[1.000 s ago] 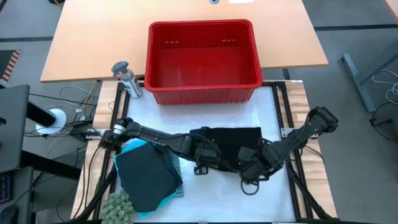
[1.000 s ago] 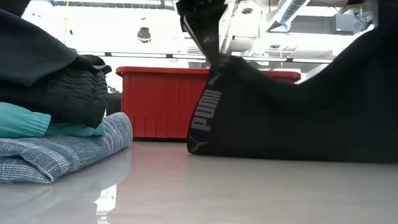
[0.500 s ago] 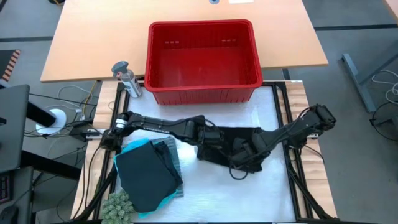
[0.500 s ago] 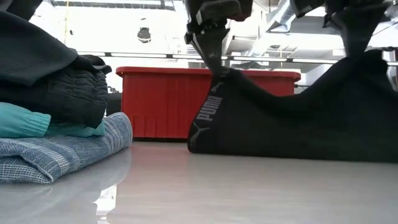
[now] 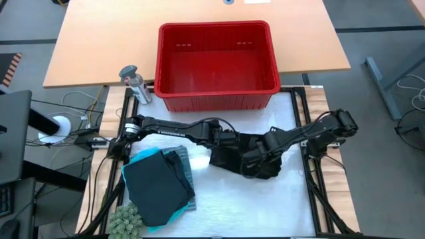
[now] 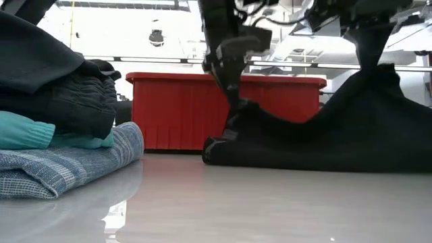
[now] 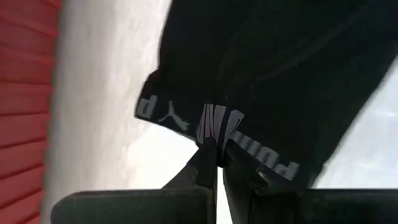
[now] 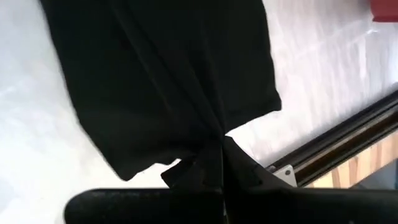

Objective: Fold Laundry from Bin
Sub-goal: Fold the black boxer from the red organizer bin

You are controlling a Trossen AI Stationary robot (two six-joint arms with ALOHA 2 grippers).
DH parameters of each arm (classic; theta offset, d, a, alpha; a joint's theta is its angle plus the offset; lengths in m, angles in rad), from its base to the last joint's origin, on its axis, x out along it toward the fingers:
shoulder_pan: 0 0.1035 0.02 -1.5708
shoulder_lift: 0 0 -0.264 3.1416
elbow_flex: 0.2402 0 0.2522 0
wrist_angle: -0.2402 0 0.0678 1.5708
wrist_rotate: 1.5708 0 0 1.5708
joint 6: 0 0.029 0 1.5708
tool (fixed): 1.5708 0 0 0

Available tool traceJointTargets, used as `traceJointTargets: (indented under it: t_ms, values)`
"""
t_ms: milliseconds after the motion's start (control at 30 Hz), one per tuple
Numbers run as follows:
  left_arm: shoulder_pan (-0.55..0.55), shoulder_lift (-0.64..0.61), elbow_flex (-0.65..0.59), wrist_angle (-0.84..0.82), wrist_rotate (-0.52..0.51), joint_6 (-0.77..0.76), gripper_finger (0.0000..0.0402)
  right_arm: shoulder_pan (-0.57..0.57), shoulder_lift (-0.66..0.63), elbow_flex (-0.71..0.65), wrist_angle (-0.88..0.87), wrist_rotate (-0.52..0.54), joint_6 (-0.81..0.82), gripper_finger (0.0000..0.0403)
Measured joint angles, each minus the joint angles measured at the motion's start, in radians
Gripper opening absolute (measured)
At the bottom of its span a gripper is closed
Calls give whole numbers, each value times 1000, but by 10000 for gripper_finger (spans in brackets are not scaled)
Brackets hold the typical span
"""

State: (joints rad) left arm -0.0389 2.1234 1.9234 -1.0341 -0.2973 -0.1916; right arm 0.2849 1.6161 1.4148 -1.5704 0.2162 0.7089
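Between both clamped claws, left claw and right claw: black garment.

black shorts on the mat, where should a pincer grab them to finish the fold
Probably the printed waistband edge of the black shorts, taken from above at a corner. That band is the thickest, straightest edge and bunches into a ridge a pincer can close on. The left pincer is already shut on it beside the lettering, and the right pincer pinches the opposite edge.

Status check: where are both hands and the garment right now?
Left hand shut on black garment's waistband. Right hand shut on its other edge. Garment mid-mat, in front of empty red bin. Folded stack clear.
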Motion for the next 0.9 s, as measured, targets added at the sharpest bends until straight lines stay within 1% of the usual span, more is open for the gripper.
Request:
traceJointTargets:
  t_ms: [67, 133, 367, 667, 767, 900]
  values:
    - [13, 1, -22, 18, 5, -3, 0, -18, 0, -20, 1, 5, -4, 15]
    - [23, 0, -44, 71, 4, -3, 0, -35, 0, -51, 1, 5, -13, 15]
    - [44, 1, -49, 83, 4, 12, 0, -80, 0, -134, 13, 5, -37, 15]
    - [95, 1, -49, 83, 5, 13, 0, -171, 1, -166, 127, 21, -125, 15]
    - [108, 1, -50, 80, 21, 7, 0, -208, 0, -167, 131, 32, -153, 15]
    - [130, 1, -99, 108, 48, -20, 0, -248, 1, -168, 144, 47, -198, 15]
